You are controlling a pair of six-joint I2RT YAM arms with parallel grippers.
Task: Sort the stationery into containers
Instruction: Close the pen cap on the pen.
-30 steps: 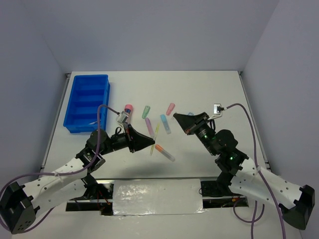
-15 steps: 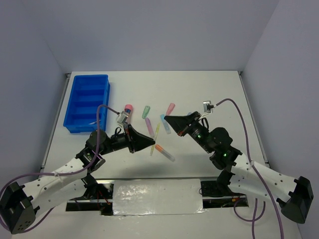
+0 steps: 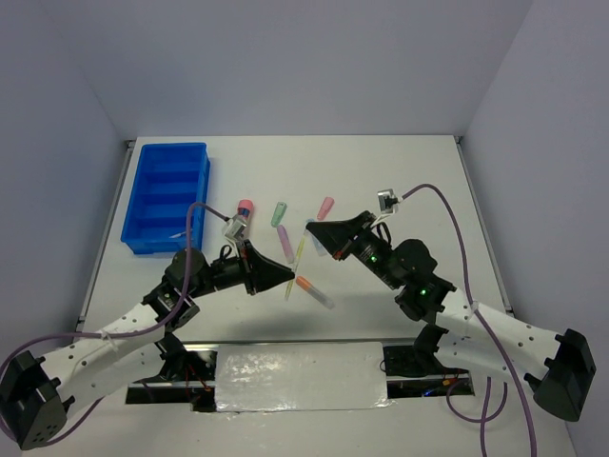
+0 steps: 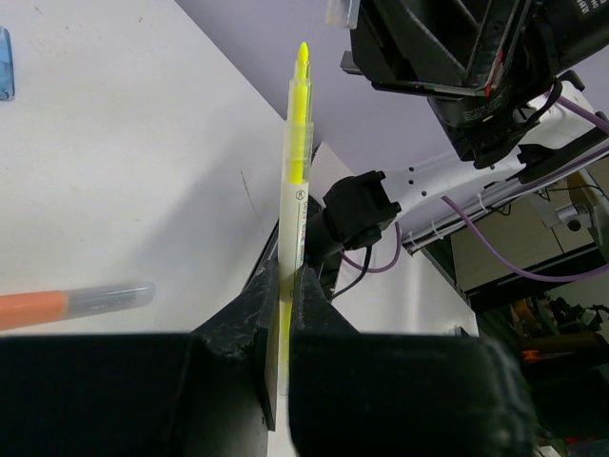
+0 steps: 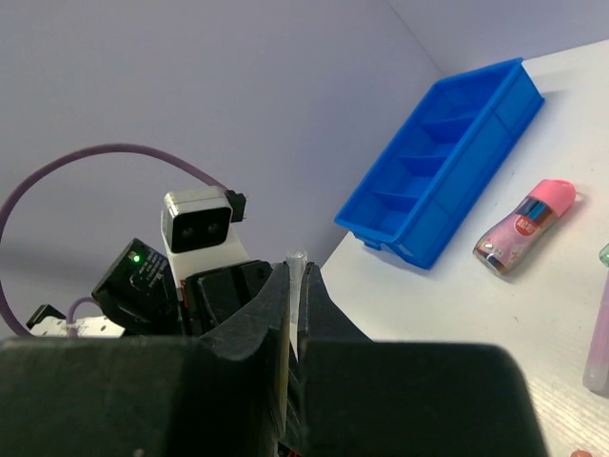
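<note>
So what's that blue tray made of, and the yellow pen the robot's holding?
The blue tray looks like hard moulded plastic: it is one even colour, slightly glossy, with thin walls and dividers. The yellow pen in the left gripper seems to be smooth plastic, see-through near its tip, where a yellow core shows inside.

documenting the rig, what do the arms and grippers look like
Left arm and right arm alike: white links dotted with holes, black joints, black bases. The left gripper and right gripper are black wedges of two flat fingers. A purple cable loops to a small silver camera at each wrist. Green lights on the right arm.
</note>
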